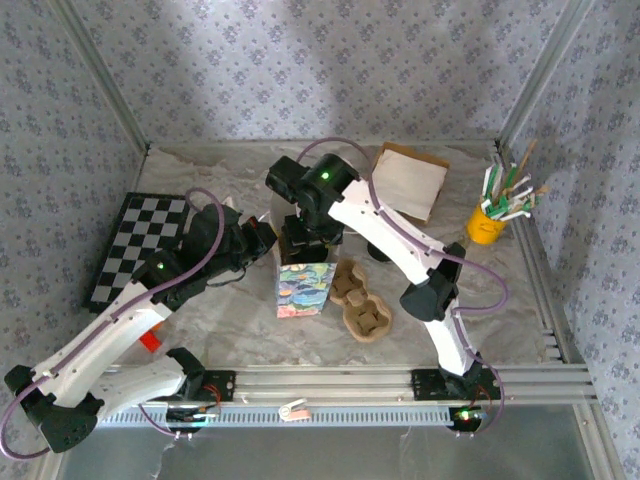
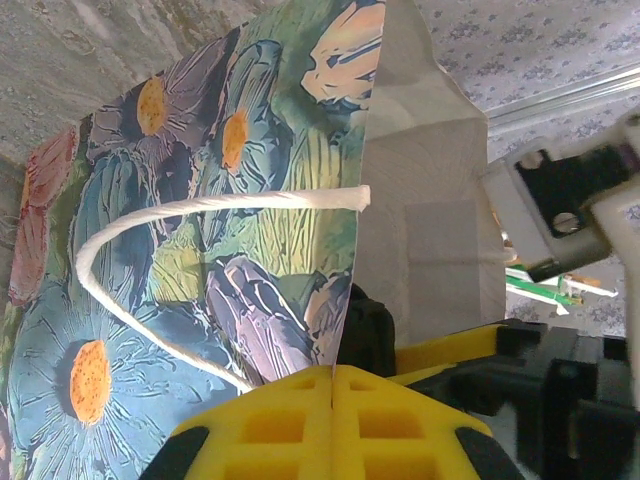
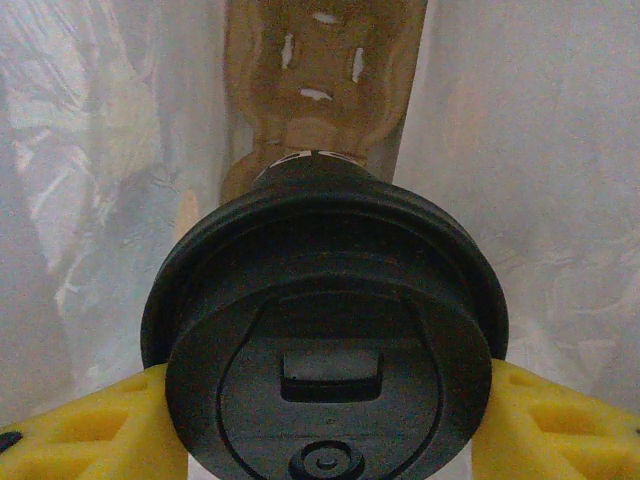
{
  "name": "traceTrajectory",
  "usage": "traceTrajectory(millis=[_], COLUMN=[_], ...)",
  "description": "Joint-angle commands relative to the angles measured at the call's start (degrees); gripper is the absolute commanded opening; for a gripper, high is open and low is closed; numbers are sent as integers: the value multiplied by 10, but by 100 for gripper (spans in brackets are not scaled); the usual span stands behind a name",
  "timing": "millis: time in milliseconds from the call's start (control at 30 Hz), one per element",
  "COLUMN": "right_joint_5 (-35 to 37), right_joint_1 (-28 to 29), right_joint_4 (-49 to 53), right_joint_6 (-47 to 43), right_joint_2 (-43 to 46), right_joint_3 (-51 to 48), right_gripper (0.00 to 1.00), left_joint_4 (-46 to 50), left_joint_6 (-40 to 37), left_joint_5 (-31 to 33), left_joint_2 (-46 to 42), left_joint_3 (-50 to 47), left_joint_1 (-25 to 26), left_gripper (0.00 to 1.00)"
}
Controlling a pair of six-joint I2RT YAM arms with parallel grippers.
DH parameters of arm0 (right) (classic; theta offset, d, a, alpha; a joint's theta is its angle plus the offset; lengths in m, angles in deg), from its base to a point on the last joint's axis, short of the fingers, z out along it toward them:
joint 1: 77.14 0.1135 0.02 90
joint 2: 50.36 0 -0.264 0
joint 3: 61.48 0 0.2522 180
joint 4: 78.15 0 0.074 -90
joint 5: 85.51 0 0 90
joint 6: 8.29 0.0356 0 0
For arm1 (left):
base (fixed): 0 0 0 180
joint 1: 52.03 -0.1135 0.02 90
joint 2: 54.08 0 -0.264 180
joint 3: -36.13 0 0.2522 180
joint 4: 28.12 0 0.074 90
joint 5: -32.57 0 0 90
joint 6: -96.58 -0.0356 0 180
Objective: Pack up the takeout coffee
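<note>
Marbled tabletop (image 1: 500,290), floral bag (image 1: 304,290), black-lidded cups (image 3: 325,340)

Table (image 1: 520,300), seen from above: gift bag (image 1: 304,288) at centre front; cup carrier (image 1: 360,303) just beside it on the right; checkerboard (image 1: 130,245) at far left; flat paper sack (image 1: 410,180) at rear right; utensil holder (image 1: 487,222) near the right edge. Right gripper (image 1: 303,238) in the gift bag's mouth, a cup (image 3: 325,340) clamped between its fingers; left gripper (image 1: 258,240) at the gift bag's left rear corner, closed on its rim

Cups (image 3: 325,340), two carriers, one floral bag (image 1: 305,290)
</note>
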Motion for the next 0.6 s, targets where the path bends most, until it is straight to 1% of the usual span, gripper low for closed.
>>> traceTrajectory(millis=[0, 167, 400, 467, 567], right_joint_5=[-7, -13, -3, 0, 7], right_joint_1=[0, 0, 0, 0, -1], right_joint_4=[113, 113, 113, 113, 113], right_joint_6=[-9, -9, -9, -29, -31], right_joint_2=[-6, -19, -32, -35, -35], right_joint_3=[-12, -12, -3, -3, -3], right_gripper=[61, 61, 61, 61, 61], left_joint_4=[-9, -5, -4, -5, -4], left_joint_6=[-21, -27, -34, -36, -43], left_joint_5=[-5, -2, -4, -6, -5], left_joint_2=[1, 0, -1, 0, 1], left_joint_3=[12, 12, 10, 10, 10], left_joint_1=[3, 3, 3, 3, 3], left_gripper=[0, 0, 0, 0, 0])
